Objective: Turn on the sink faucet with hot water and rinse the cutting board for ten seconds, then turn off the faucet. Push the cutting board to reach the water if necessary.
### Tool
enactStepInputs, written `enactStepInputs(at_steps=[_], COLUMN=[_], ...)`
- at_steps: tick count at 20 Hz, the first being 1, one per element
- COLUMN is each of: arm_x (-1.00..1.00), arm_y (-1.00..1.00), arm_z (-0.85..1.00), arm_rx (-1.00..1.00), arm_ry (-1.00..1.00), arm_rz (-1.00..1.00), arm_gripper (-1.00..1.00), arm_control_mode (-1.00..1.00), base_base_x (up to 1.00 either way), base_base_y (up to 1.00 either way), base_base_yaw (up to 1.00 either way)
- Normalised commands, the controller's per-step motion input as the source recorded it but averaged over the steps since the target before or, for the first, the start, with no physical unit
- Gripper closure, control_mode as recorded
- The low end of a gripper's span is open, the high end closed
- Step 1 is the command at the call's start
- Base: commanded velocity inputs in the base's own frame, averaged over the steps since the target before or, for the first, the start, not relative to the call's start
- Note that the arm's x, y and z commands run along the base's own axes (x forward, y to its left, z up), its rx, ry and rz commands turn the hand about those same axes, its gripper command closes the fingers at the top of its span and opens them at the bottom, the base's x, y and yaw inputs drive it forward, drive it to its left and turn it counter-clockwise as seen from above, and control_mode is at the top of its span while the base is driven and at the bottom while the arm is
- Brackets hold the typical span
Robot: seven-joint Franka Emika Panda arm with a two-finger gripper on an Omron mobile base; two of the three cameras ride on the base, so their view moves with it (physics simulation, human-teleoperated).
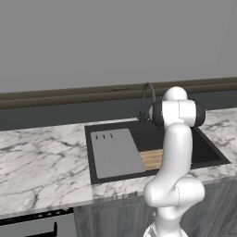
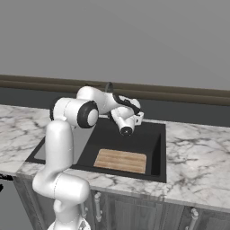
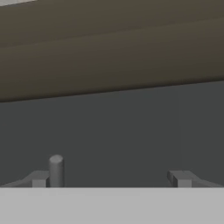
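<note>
Table (image 1: 41,162): white marble with grey veins, running along the near edge and round the basin.
Sink (image 2: 152,146): wide black basin sunk into the table.
Cutting board (image 2: 120,160): light-brown planked board lying flat on the sink floor, close to the front wall, right of the grey slab.
Grey slab (image 1: 115,152): larger flat sheet with three slots, filling the left part of the sink, just beside the cutting board.
Gripper (image 3: 111,178): reaching over the back of the sink at the faucet base; the jaws stand wide apart and hold nothing, with a small grey upright post just beside the left tip.
Sink faucet (image 1: 147,99): thin dark gooseneck at the sink's rear rim, arch rising behind the arm.
Wall (image 1: 92,41): plain grey, with a dark brown strip above a dark backsplash.
</note>
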Motion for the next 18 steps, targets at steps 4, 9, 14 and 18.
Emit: enactStepInputs(at_steps=[4, 9, 14, 18], arm_x=[0.02, 0.07, 0.1, 0.07], arm_y=[0.0, 0.0, 0.0, 0.0], arm_z=[0.0, 0.0, 0.0, 0.0], arm_rx=[0.0, 0.0, 0.0, 0.0], arm_ry=[0.0, 0.0, 0.0, 0.0], arm_rz=[0.0, 0.0, 0.0, 0.0], arm_gripper=[-1.0, -1.0, -1.0, -1.0], arm_control_mode=[-1.0, -1.0, -1.0, -1.0], base_base_x=[0.0, 0.0, 0.0, 0.0], base_base_y=[0.0, 0.0, 0.0, 0.0], base_base_yaw=[0.0, 0.0, 0.0, 0.0])
